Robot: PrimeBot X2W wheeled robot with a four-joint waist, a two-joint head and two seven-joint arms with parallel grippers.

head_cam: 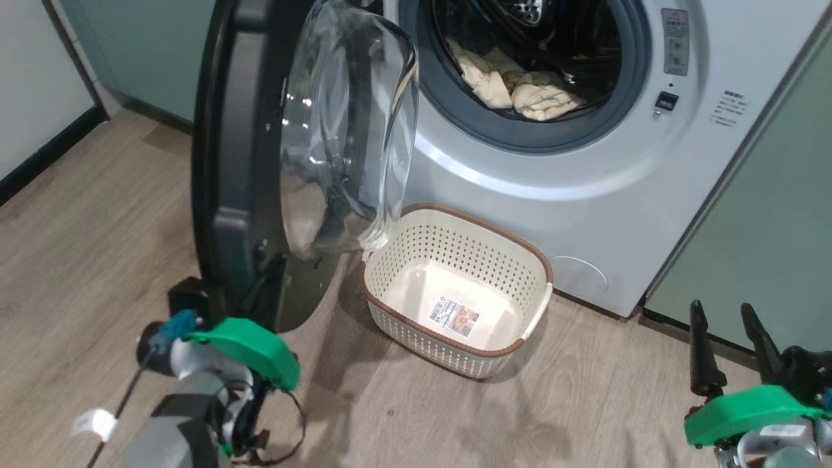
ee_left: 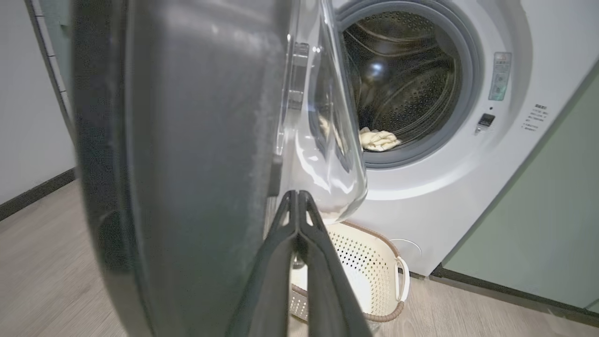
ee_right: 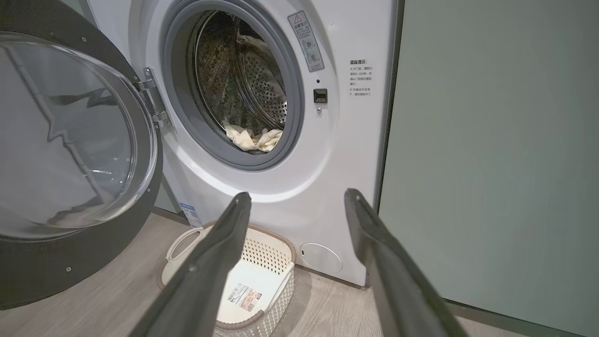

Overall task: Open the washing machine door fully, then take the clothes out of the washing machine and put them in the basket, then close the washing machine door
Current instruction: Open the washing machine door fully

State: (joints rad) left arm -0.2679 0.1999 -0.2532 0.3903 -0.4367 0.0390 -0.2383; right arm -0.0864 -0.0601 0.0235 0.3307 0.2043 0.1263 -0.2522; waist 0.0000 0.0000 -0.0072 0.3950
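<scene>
The white washing machine (head_cam: 585,214) has its black-rimmed door (head_cam: 227,162) swung out to the left, the glass bowl facing the opening. Cream clothes (head_cam: 520,88) lie at the front of the steel drum. They are also seen as clothes (ee_left: 378,139) and clothes (ee_right: 252,139) in the wrist views. The cream basket (head_cam: 416,253) stands empty on the floor below the opening. My left gripper (ee_left: 297,196) is shut on nothing, its tips close to the door's (ee_left: 187,140) inner face under the glass; contact is unclear. My right gripper (head_cam: 721,309) is open at the lower right, pointing toward the machine.
A sage-green cabinet (head_cam: 767,227) flanks the machine on the right. A white wall with a black skirting (head_cam: 39,156) runs along the left. Wood floor (head_cam: 585,403) spreads in front of the basket, between my two arms.
</scene>
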